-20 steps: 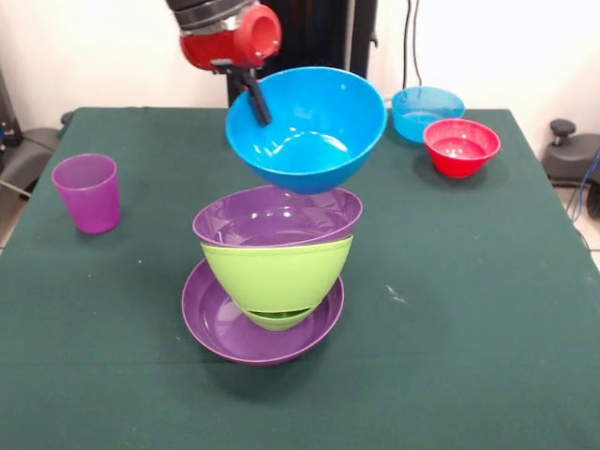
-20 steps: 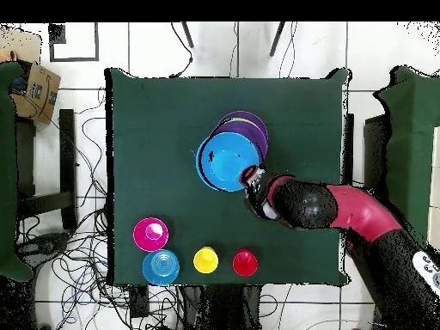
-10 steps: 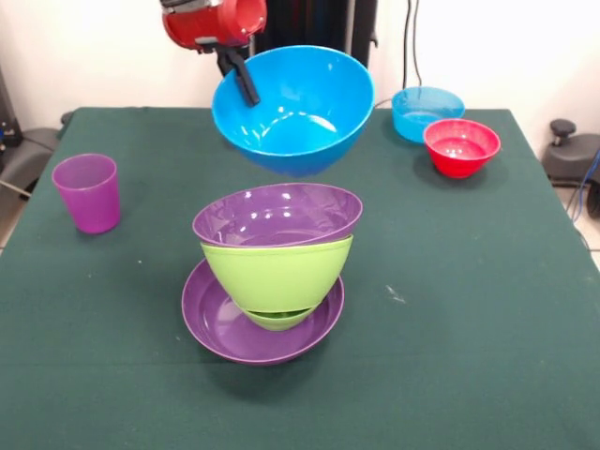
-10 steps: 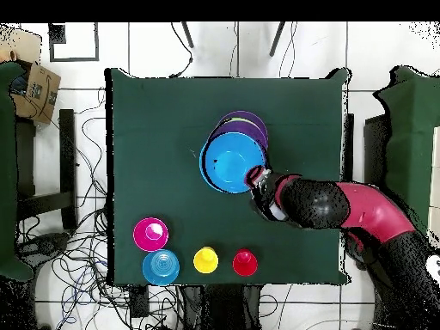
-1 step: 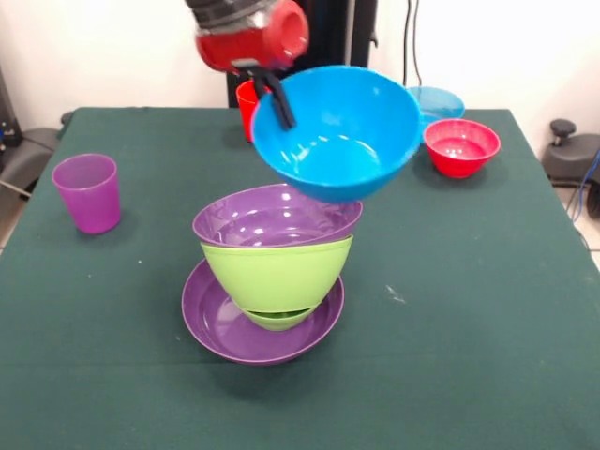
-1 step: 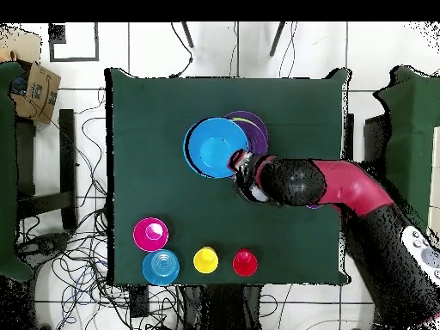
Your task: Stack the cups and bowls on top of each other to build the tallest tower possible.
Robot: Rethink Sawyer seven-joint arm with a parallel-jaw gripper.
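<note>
My gripper (image 5: 274,96) is shut on the far-left rim of the large blue bowl (image 5: 342,131), which hangs tilted just above the right side of the tower. The tower is a wide purple bowl (image 5: 211,323) at the bottom, a lime green bowl (image 5: 277,272) in it, and a second purple bowl (image 5: 277,217) leaning on top. A small green bowl (image 5: 278,320) shows under the lime one. In the overhead view the blue bowl (image 6: 213,148) sits left of the purple bowls (image 6: 253,127), with the gripper (image 6: 237,165) at its rim.
A purple cup (image 5: 87,192) stands at the left. A red cup (image 5: 247,98) is behind the gripper. A small red bowl (image 5: 461,146) and a light blue bowl (image 5: 442,97) are at the back right. The overhead view shows a yellow cup (image 6: 205,259) beside the red cup (image 6: 245,262).
The blue bowl was already held above the tower by the gripper, then swung to the right in the front view at about the same height. The tower has not moved.
</note>
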